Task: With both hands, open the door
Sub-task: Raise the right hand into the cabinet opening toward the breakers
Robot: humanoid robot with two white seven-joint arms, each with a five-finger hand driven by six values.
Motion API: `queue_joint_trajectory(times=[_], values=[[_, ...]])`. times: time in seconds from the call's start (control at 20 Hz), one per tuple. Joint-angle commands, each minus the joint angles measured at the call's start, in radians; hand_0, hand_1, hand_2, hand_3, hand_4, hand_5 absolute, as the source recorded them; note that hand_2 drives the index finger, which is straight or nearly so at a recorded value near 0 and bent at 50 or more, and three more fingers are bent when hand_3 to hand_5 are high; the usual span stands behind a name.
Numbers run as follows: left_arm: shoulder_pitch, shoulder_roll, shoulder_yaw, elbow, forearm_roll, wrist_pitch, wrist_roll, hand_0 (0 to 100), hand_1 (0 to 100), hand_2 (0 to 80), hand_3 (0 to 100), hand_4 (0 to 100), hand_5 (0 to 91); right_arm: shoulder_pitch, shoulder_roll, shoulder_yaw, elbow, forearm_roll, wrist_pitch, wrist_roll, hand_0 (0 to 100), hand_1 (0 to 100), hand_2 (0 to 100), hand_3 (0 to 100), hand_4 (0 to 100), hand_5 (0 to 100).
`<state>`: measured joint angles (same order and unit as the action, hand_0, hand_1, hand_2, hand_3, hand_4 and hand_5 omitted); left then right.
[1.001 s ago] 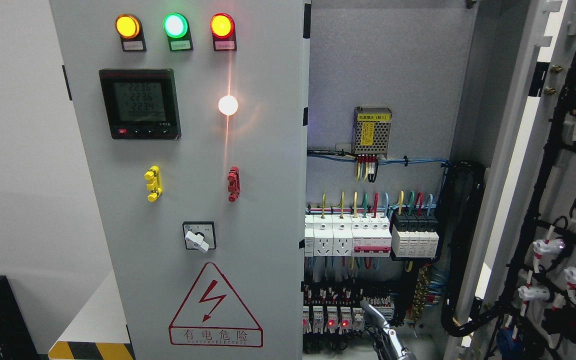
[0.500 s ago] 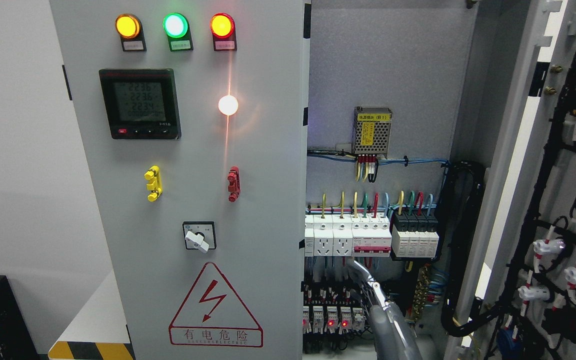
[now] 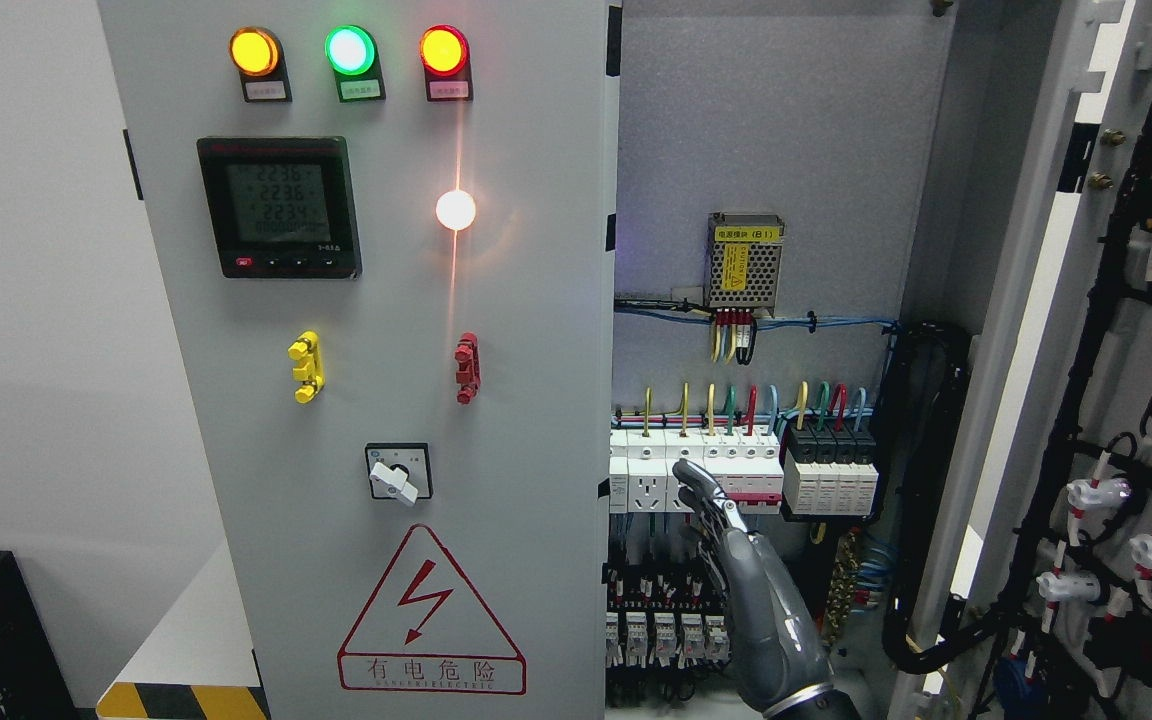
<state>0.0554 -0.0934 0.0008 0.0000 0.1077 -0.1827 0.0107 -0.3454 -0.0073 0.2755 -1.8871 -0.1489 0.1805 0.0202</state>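
My right hand (image 3: 736, 570) is rising, fingers extended and holding nothing, before the breakers (image 3: 696, 470) inside the cabinet (image 3: 766, 150); the left door (image 3: 496, 400) is standing shut against a white wall (image 3: 26, 350).

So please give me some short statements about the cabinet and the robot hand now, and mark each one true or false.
1. The right door stands open. True.
2. The left door is swung wide open. False: it faces the camera, covering its side.
3. One robot hand reaches up in front of the breakers. True.
4. The robot hand grips the red handle. False: it is apart from it, holding nothing.
5. All three top lamps are dark. False: they glow.
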Motion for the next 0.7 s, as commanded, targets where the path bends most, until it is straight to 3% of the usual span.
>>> queue_joint_trajectory(times=[0.0, 0.65], values=[[0.000, 0.000, 0.022, 0.021, 0.000, 0.000, 0.000, 0, 0, 0.0, 0, 0, 0.0, -0.087, -0.020, -0.004, 0.117, -0.011, 0.002, 0.001, 0, 0, 0, 0, 0, 0], [0.000, 0.000, 0.022, 0.021, 0.000, 0.000, 0.000, 0, 0, 0.0, 0, 0, 0.0, -0.210, -0.026, -0.002, 0.249, -0.014, 0.004, 0.006, 0, 0, 0, 0, 0, 0]])
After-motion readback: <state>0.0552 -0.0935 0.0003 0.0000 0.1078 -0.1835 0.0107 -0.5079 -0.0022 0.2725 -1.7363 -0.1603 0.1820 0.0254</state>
